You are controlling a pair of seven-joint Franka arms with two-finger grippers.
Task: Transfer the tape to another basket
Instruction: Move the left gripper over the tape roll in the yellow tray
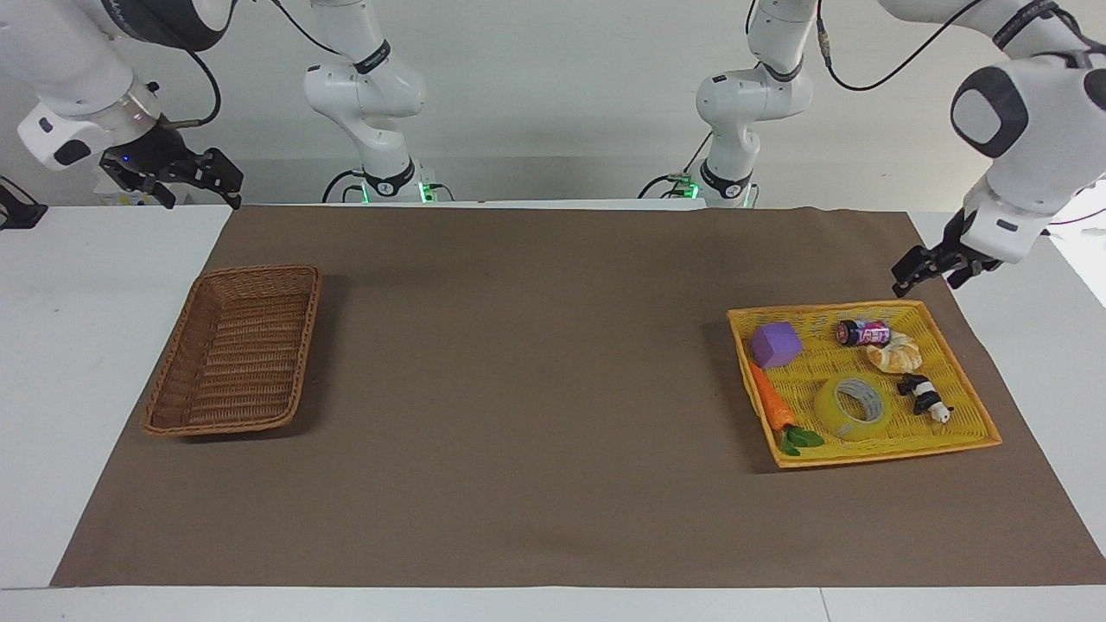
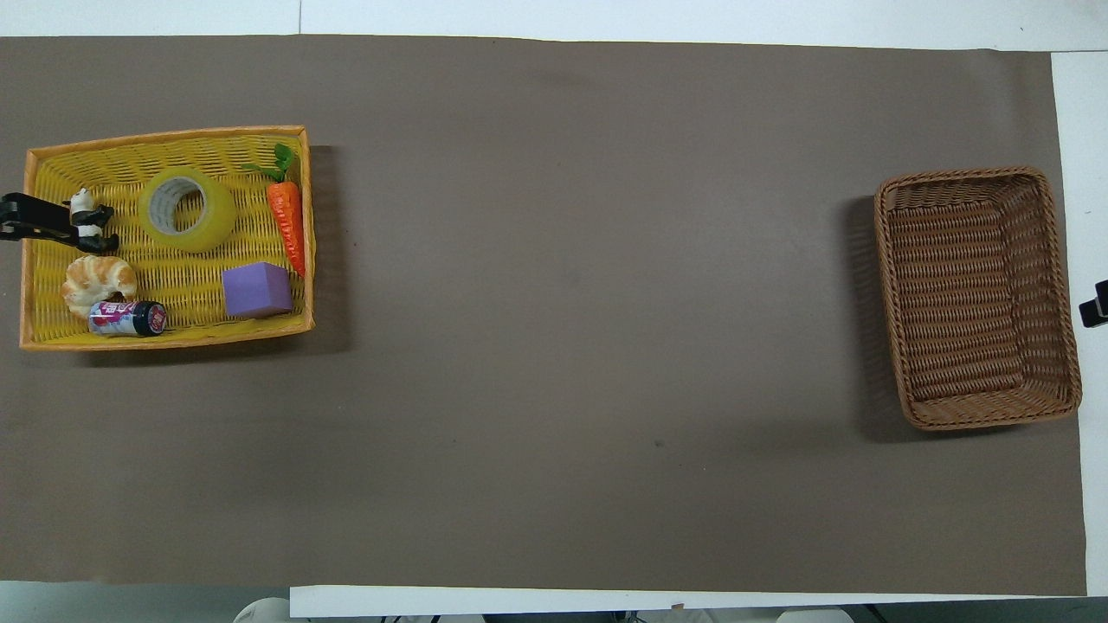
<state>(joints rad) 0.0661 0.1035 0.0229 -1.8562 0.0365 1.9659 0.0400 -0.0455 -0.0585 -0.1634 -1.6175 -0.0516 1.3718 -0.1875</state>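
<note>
Two baskets sit on the brown mat (image 1: pixel 518 389), one at each arm's end of the table. From across the table: the yellow tray-basket (image 1: pixel 968 432) at the left arm's end holds the tape (image 1: pixel 853 407), lying flat w/ its core up, between a toy carrot (image 1: pixel 769 403) and a panda figure (image 1: pixel 924 398). Also in there: a purple cube (image 1: pixel 775 344), a small can (image 1: pixel 862 332) on its side, a croissant (image 1: pixel 895 352). The left gripper (image 1: pixel 933 269) hangs in the air by the tray's corner, fingers apart, holding nothing. The brown wicker basket (image 1: pixel 177 406) sits well apart at the right arm's end. The right gripper (image 1: pixel 203 177) waits, raised off the mat's corner, fingers spread, nothing in them.

From above: the tape (image 2: pixel 186 209) lies in the tray's (image 2: pixel 164 339) farther half. The left gripper's (image 2: pixel 35 221) tip overlaps the tray's edge next to the panda (image 2: pixel 91 227). The wicker basket (image 2: pixel 900 381) has just a bit of the right gripper (image 2: pixel 1095 305) showing beside it.
</note>
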